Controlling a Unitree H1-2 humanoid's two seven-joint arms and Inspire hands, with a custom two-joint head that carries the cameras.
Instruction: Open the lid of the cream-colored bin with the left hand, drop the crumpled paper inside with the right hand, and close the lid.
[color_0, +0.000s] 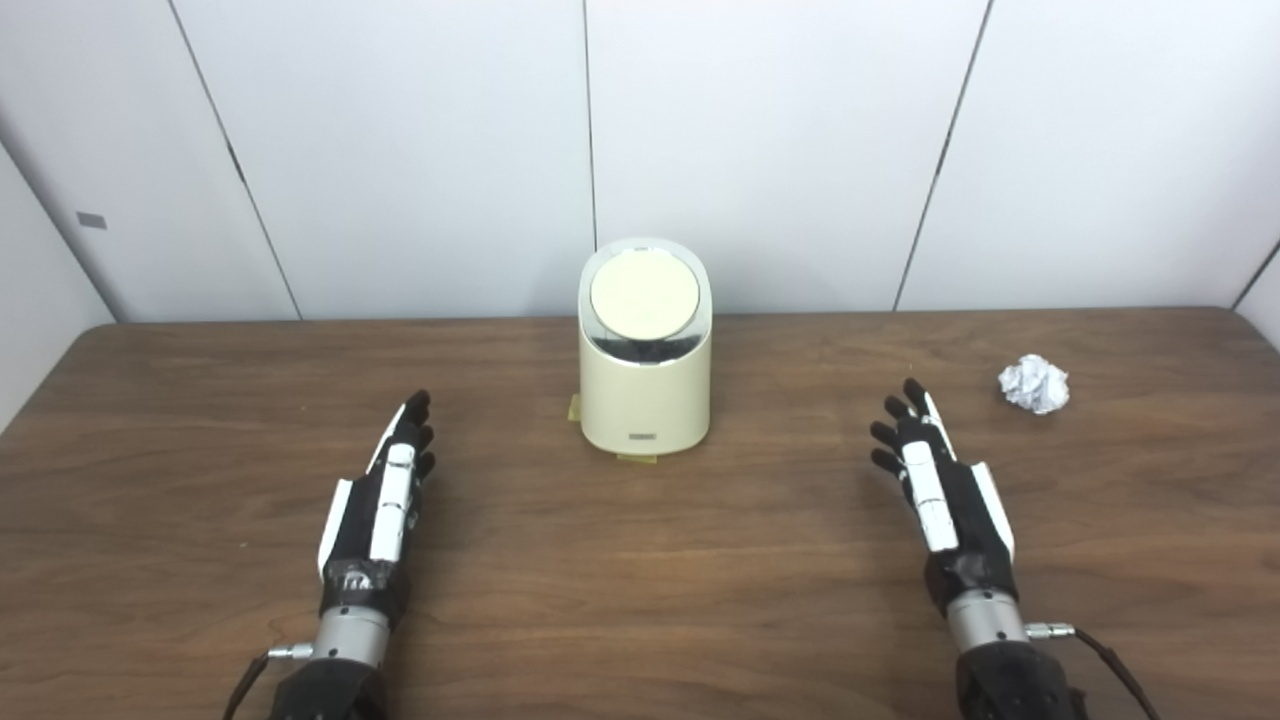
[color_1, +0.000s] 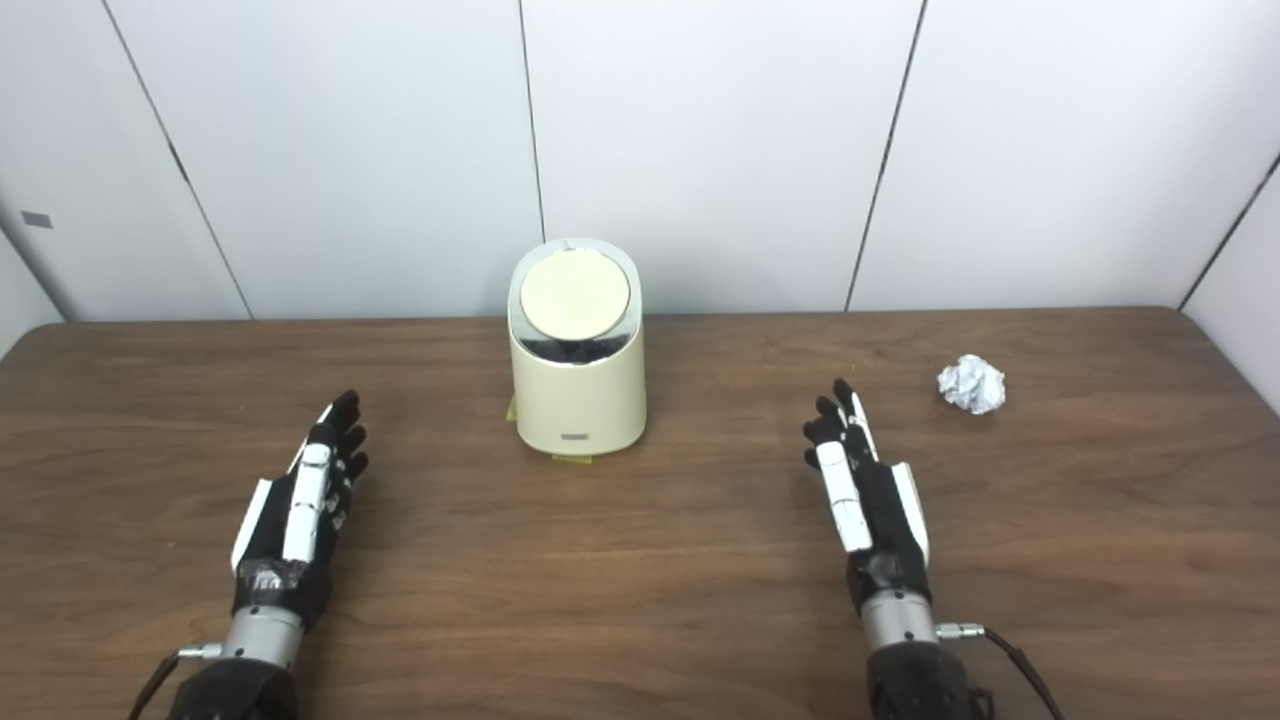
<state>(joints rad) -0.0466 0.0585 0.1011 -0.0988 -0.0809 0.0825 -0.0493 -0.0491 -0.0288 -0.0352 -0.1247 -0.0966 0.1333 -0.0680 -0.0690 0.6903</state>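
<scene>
Nothing of the task had been started. The bin (color_0: 645, 372) stood at the middle of the table (color_0: 640, 560), toward twelve o'clock from the robot, with its round lid (color_0: 644, 296) shut flat on top. Small tabs of yellowish tape (color_0: 637, 458) showed at its base, so it was probably fixed in place.

The left hand (color_0: 385, 500) lay low over the wood at about eight o'clock from the bin, well apart from it, fingers stretched forward and slightly spread, holding nothing. The right hand (color_0: 935, 480) sat at about four o'clock from the bin, likewise with its fingers extended and parted, empty. The crumpled paper (color_0: 1034, 384) rested on the table at three o'clock from the bin, near the right hand's fingertips, off to their right at three o'clock, but not touching.

By my reading, the step in hand was the opening one: the left hand had to travel up toward one o'clock to reach the lid. How the lid released, by pressing or lifting, could not be told. The right hand needed only a short reach to close on the paper ball.

The table was dark brown wood grain, bare apart from these things. Behind it ran plain white wall panels (color_0: 420, 150) with dark seams.
</scene>
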